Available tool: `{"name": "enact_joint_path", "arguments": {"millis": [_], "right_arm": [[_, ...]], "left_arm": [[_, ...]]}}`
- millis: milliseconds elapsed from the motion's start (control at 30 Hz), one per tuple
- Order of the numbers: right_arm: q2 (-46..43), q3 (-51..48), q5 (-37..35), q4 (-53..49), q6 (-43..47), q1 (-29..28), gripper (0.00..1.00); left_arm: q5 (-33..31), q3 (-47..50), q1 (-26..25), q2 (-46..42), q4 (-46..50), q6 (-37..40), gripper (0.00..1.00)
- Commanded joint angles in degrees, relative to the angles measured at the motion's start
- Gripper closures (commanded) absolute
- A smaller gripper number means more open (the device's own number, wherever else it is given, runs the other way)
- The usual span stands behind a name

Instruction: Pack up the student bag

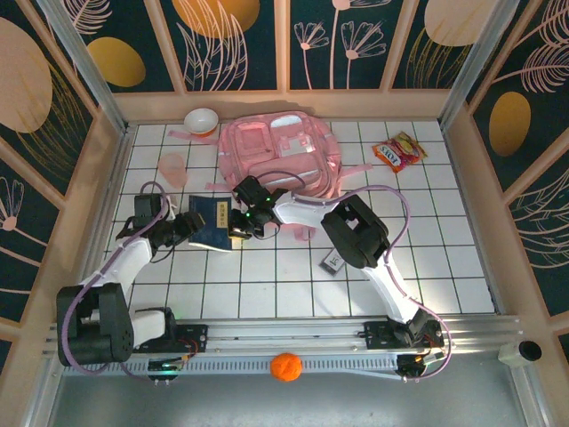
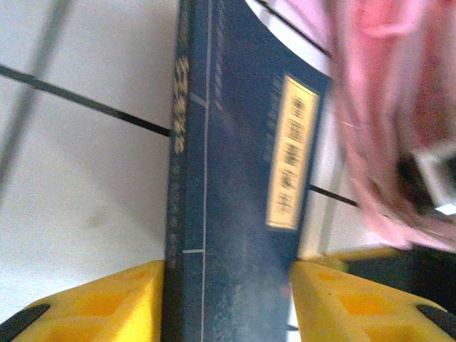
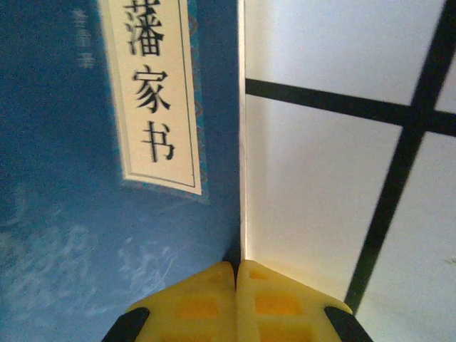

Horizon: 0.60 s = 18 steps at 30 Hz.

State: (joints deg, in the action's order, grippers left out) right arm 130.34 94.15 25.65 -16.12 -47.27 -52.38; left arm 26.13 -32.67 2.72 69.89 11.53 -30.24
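Seen from above, an orange ball sat on the metal rail at the near edge, between the two arm bases. Beyond it lay a white tiled table with dark grid lines. A small dark flat object, too small to identify, lay beside the right arm.

Towards the middle, both arms met at a blue book with a cream title label. The left gripper was closing on it from the left, and its yellow fingers were set at a middling width on either side of the book. The right gripper was closed tight. The book's right edge ran into the seam between its fingers, so it seemed to be nipping that edge.

Just beyond the book lay the student bag, a large pink backpack lying flat at the far centre of the table. In the left wrist view its pink fabric was close to the book's far end. A translucent pink cup stood to the bag's left, with a white bowl behind it. An orange snack packet lay to the far right.

The step appeared to be getting the left gripper's hold on the book. To carry it to the bag afterwards, both grips would need to move together and keep the book level. Its leading edge should aim at an open compartment, not at the closed fabric.
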Motion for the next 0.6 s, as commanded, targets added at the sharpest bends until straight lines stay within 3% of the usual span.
{"name": "enact_joint_path", "arguments": {"millis": [0,167,333,467,567], "right_arm": [[2.0,-0.4,-0.5,-0.1,-1.0,-0.9,0.96],[1.7,-0.8,0.5,1.3,-1.4,-0.9,0.96],[-0.9,-3.3,-0.9,3.2,-2.2,-0.3,0.96],[-6.4,-6.5,-2.0,7.6,-2.8,0.5,0.86],[-12.0,-8.5,-2.5,11.8,-2.2,0.8,0.74]], "left_arm": [[12.1,-0.2,-1.4,0.2,-1.4,-2.0,0.52],[14.5,1.6,-1.4,2.2,-3.8,-2.9,0.58],[3.9,-0.7,-1.4,0.9,2.3,-0.6,0.79],[-1.5,-3.6,-1.5,-2.1,5.6,0.7,0.93],[-5.1,-7.0,-1.5,-5.6,7.9,2.5,1.00]]}}
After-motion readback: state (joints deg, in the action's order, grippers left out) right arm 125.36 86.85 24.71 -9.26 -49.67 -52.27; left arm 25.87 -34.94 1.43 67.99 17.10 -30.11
